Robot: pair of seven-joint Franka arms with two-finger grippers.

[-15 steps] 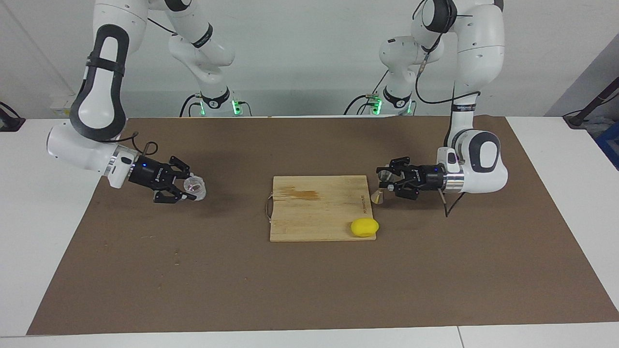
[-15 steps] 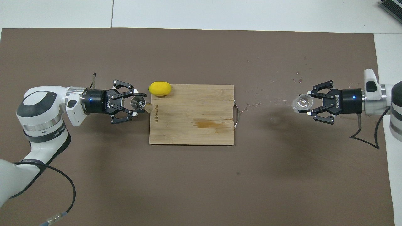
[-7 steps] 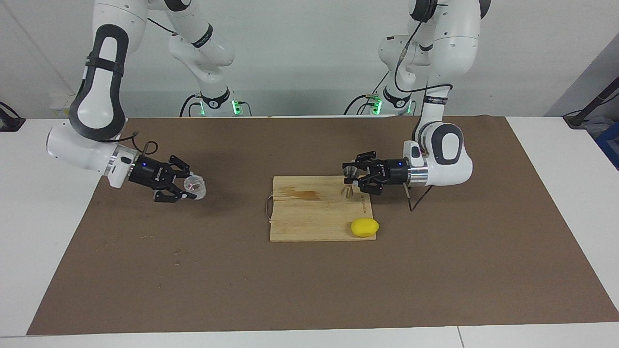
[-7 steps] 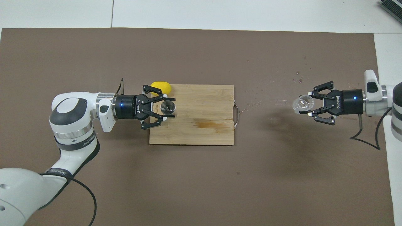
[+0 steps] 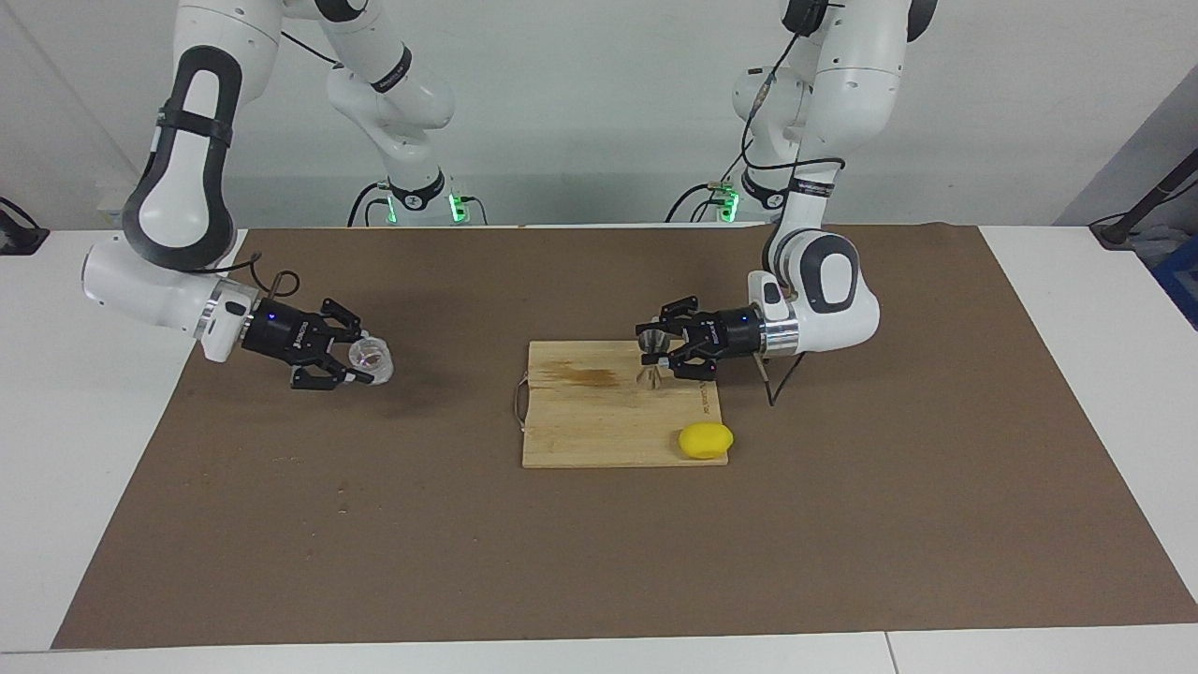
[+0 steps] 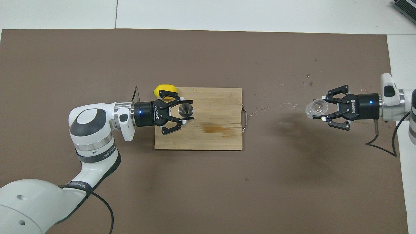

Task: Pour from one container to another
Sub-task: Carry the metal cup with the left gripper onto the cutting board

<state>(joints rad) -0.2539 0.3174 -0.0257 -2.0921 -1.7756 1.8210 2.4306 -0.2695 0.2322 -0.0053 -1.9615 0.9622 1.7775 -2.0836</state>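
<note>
My left gripper (image 5: 658, 353) (image 6: 186, 110) is shut on the silver hourglass jigger (image 5: 651, 363) (image 6: 186, 109). It holds the jigger upright, high over the wooden cutting board (image 5: 599, 426) (image 6: 211, 138), above the part nearest the left arm's end. The jigger's foot does not touch the wood. At the right arm's end of the brown mat, my right gripper (image 5: 367, 359) (image 6: 322, 107) is shut on the clear glass cup (image 5: 373, 357) (image 6: 316, 107), which hangs well above the mat and tilts a little.
A yellow lemon (image 5: 706, 440) (image 6: 162, 88) sits at the board's corner farthest from the robots, toward the left arm's end. The board has a dark stain (image 6: 213, 129) and a wire handle (image 6: 244, 117). Small droplets (image 6: 308, 83) dot the mat near the cup.
The left gripper carried the jigger from beside the board's edge to over the board, toward the right arm's end. The right gripper drew back slightly with the cup.
</note>
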